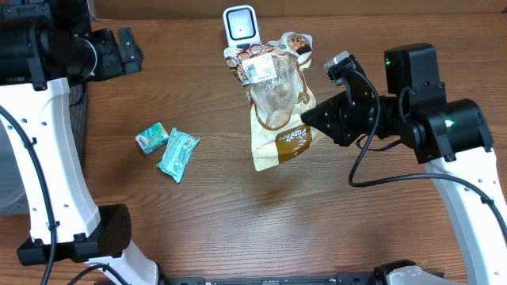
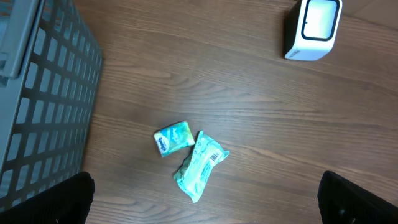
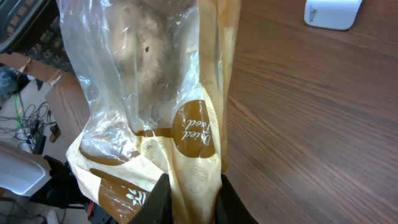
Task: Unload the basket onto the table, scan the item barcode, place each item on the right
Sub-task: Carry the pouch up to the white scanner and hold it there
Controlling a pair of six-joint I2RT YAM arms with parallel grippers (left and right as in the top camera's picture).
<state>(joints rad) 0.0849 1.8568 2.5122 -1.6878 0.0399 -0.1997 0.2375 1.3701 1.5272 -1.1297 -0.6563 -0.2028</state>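
Right gripper (image 1: 306,120): fingers (image 3: 158,202) pressed in from both sides on the brown lower edge of the bread bag (image 1: 277,103), pinching a fold of it between them.
Bread bag: clear plastic with brown printed panels, hanging above the wooden table (image 1: 238,229); it stretches away from the right fingertips, loaf showing through the clear part.
White label (image 1: 258,70): on the bag's far end from the right fingers, facing up in the overhead view.
Barcode scanner (image 1: 239,24): white, standing on the table past the bag's far end; whether the bag touches it cannot be told. From the right wrist it sits ahead of the fingers and to the right.
Left gripper (image 1: 131,47): fingers (image 2: 65,199) spread wide, nothing between them, raised well above the table.
Teal packets: a small squarish one (image 2: 173,138) and a longer one (image 2: 200,165), touching, flat on the table between the left fingers in the left wrist view.
Grey mesh basket (image 2: 43,93): beside the left-hand finger, at the table's edge.
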